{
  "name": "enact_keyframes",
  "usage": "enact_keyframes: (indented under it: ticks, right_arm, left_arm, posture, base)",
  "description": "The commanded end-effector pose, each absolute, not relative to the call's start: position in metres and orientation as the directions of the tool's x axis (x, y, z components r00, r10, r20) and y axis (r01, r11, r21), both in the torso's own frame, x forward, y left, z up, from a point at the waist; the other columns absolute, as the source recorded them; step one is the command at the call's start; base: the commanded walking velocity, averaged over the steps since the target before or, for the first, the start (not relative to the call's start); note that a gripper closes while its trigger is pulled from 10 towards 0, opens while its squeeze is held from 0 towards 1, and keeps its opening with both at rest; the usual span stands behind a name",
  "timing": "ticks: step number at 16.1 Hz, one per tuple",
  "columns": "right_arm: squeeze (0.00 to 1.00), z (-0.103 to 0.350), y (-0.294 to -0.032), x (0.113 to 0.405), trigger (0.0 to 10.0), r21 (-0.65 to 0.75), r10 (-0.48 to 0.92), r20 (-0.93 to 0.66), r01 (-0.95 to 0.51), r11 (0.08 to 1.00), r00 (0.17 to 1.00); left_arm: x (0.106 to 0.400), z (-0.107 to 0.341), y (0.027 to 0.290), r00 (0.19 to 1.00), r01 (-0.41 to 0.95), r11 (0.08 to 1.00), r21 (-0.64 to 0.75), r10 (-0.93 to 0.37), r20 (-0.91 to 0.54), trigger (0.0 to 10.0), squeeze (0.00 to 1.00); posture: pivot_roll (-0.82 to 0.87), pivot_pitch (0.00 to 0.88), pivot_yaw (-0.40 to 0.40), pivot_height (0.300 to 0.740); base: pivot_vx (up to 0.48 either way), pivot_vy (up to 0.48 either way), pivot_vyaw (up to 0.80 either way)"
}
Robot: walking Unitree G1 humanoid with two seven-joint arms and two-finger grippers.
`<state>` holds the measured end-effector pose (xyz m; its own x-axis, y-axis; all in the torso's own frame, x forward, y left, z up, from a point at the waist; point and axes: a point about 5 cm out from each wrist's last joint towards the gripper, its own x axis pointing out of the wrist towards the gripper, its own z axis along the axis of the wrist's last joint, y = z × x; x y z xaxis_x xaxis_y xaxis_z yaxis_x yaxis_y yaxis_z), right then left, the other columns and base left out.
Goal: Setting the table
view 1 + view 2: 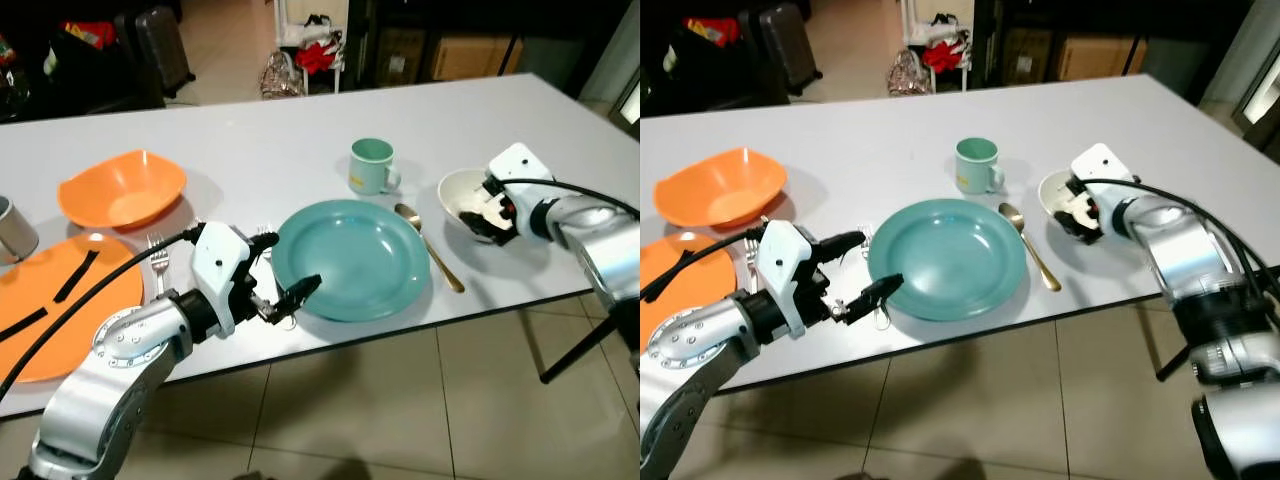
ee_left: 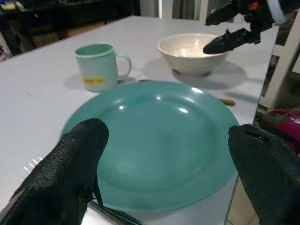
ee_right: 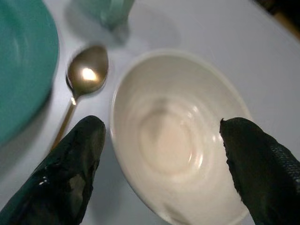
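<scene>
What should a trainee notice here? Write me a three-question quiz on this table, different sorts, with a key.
1. True or false: the gold spoon lies between the teal plate and the white bowl.
2. Multiple choice: the right gripper has its open fingers
A. over the white bowl's rim
B. shut on the green mug
C. resting on the orange bowl
3. Fill in: the left gripper, fingers open, sits at the teal plate's near-left edge, close to the silver ____ lying on the white table.

Key: 1 true; 2 A; 3 fork.
</scene>
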<state>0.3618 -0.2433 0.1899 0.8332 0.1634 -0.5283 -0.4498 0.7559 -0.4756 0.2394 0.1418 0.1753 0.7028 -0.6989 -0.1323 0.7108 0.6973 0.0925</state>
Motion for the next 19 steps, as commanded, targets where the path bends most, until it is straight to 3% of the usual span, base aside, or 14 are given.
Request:
enact_keyframes:
  ticks: [1, 3, 4, 5, 6, 19]
  right_arm:
    - [0.0, 0.187, -0.246, 0.364, 10.0, -0.48, 0.176, -0.561, -0.491, 0.727, 0.809]
    - [0.0, 0.179, -0.25, 0.369, 10.0, -0.448, 0.209, -0.622, -0.562, 0.695, 0.754]
    - [0.0, 0.176, -0.25, 0.369, 3.8, -0.434, 0.222, -0.634, -0.578, 0.691, 0.741]
    - [0.0, 0.174, -0.25, 0.371, 1.2, -0.433, 0.23, -0.642, -0.594, 0.678, 0.731]
    - [0.0, 0.174, -0.25, 0.372, 0.0, -0.435, 0.233, -0.643, -0.598, 0.673, 0.729]
    - [0.0, 0.173, -0.246, 0.381, 0.0, -0.46, 0.282, -0.63, -0.64, 0.615, 0.724]
  left_arm:
    - [0.238, 0.179, 0.142, 0.694, 0.719, 0.688, 0.099, -0.707, -0.134, 10.0, 0.0]
    - [0.236, 0.181, 0.142, 0.681, 0.732, 0.675, 0.098, -0.718, -0.141, 10.0, 0.0]
    - [0.235, 0.18, 0.143, 0.679, 0.734, 0.672, 0.097, -0.72, -0.146, 10.0, 0.0]
    - [0.234, 0.18, 0.144, 0.676, 0.736, 0.67, 0.096, -0.721, -0.151, 10.0, 0.0]
    - [0.234, 0.18, 0.144, 0.676, 0.736, 0.67, 0.096, -0.721, -0.152, 10.0, 0.0]
    - [0.228, 0.177, 0.151, 0.645, 0.759, 0.646, 0.081, -0.731, -0.222, 10.0, 0.0]
  posture:
    - [-0.13, 0.096, 0.034, 0.74]
    - [-0.12, 0.118, 0.036, 0.74]
    - [-0.12, 0.125, 0.037, 0.74]
    - [-0.12, 0.13, 0.039, 0.74]
    - [-0.12, 0.13, 0.039, 0.74]
    - [-0.11, 0.098, 0.025, 0.74]
  base:
    - [0.0, 0.0, 0.0]
    - [0.0, 0.0, 0.0]
    - [0.0, 0.0, 0.0]
    - [0.0, 0.0, 0.0]
    - [0.0, 0.0, 0.0]
    - [0.0, 0.0, 0.0]
